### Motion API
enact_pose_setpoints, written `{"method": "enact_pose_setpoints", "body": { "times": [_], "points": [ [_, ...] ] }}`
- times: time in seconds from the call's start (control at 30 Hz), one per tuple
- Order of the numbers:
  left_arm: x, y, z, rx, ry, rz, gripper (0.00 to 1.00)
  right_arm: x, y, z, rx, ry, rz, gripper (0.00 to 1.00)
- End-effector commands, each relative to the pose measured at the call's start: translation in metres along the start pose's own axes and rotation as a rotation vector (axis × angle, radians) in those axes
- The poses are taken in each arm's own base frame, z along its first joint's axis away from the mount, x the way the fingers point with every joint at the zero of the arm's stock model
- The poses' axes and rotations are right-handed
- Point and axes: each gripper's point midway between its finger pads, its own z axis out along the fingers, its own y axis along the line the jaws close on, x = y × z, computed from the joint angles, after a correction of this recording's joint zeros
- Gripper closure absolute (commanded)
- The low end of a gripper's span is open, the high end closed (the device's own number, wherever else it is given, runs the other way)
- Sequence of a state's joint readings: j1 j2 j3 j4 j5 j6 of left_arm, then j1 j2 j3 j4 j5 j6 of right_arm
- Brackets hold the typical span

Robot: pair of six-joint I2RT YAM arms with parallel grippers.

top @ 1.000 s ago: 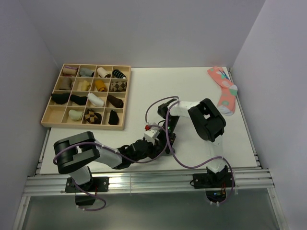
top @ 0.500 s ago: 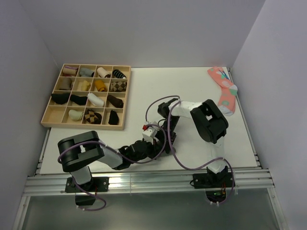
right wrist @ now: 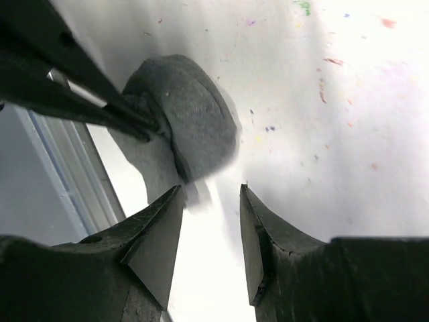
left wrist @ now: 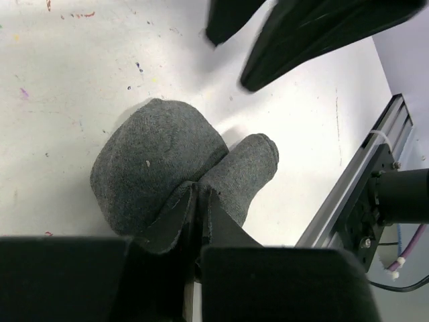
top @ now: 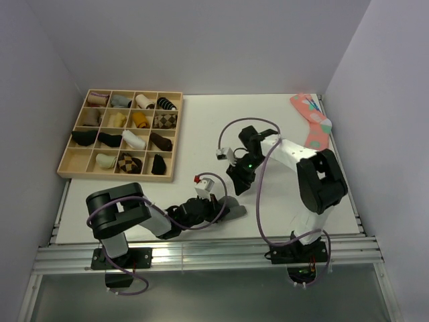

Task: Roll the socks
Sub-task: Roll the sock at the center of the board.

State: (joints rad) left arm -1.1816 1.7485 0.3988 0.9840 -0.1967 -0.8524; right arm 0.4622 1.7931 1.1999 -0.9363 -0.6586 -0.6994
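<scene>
Socks point(top: 232, 209) lie bundled at the near edge of the table point(top: 201, 127), roughly mid-width: a rounded grey lump with one rolled end projecting (clearest from the left wrist view). Left gripper point(top: 218, 205) is clamped on a fold of the knit at the bundle's left side. Right gripper point(top: 240, 182) hangs just beyond the bundle, jaws parted, gripping nothing. Wooden tray point(top: 114, 176) of sock rolls sits far left; pink sock point(top: 312, 127) lies far right.

Lighting bright, diffuse, from overhead. The tabletop point(right wrist: 348, 134) washes out just below the socks point(right wrist: 194, 114) in the right wrist view; the fingers point(right wrist: 154, 235) nearest that lens are out of focus
</scene>
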Motion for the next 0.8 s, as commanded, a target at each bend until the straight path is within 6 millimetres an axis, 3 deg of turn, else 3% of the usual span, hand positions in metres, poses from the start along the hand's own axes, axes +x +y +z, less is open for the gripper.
{"method": "enact_pose_setpoints", "body": {
  "times": [0.0, 0.23, 0.57, 0.77],
  "points": [
    [0.076, 0.07, -0.03, -0.223, 0.274, 0.034, 1.0, -0.006, 0.004, -0.018, 0.019, -0.093, -0.117, 0.53],
    [0.084, 0.08, -0.032, -0.274, 0.297, -0.024, 1.0, 0.019, 0.021, -0.017, 0.019, -0.12, -0.239, 0.52],
    [0.1, 0.087, -0.04, -0.282, 0.351, -0.149, 1.0, 0.025, 0.036, -0.024, 0.087, -0.189, -0.376, 0.48],
    [0.099, 0.081, -0.04, -0.257, 0.366, -0.226, 1.0, 0.03, 0.04, -0.009, 0.148, -0.171, -0.438, 0.49]
  ]
}}
